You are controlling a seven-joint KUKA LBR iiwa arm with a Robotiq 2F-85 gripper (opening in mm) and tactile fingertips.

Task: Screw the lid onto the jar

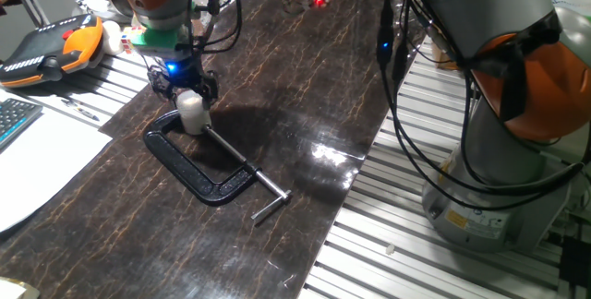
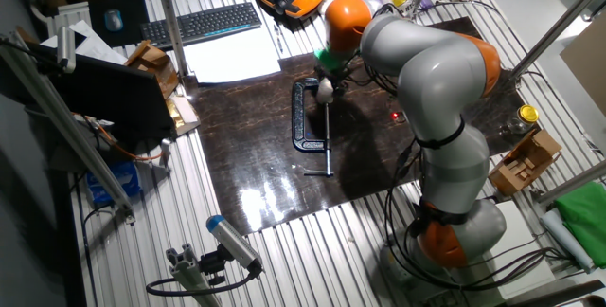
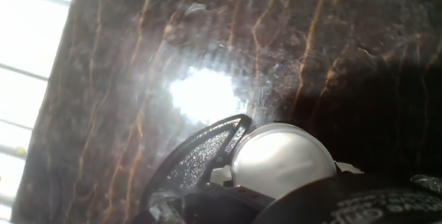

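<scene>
The small whitish jar (image 1: 194, 121) stands inside the frame of the black C-clamp (image 1: 189, 165), with the pale lid (image 1: 189, 101) resting on top of it. Directly over the lid hangs my gripper (image 1: 186, 89), its dark fingers flanking the lid's top. Whether they press on the lid is unclear. From the other fixed view the jar and lid (image 2: 325, 89) show as one pale blob under the hand. The hand view shows the round white lid (image 3: 280, 158) from above at the bottom edge, next to a textured black clamp part (image 3: 197, 162).
The clamp's screw bar and handle (image 1: 263, 193) stretch toward the mat's front right. An orange teach pendant (image 1: 51, 50), a keyboard (image 2: 204, 23) and white paper (image 1: 37, 165) lie off the dark mat to one side. Cables hang behind the arm.
</scene>
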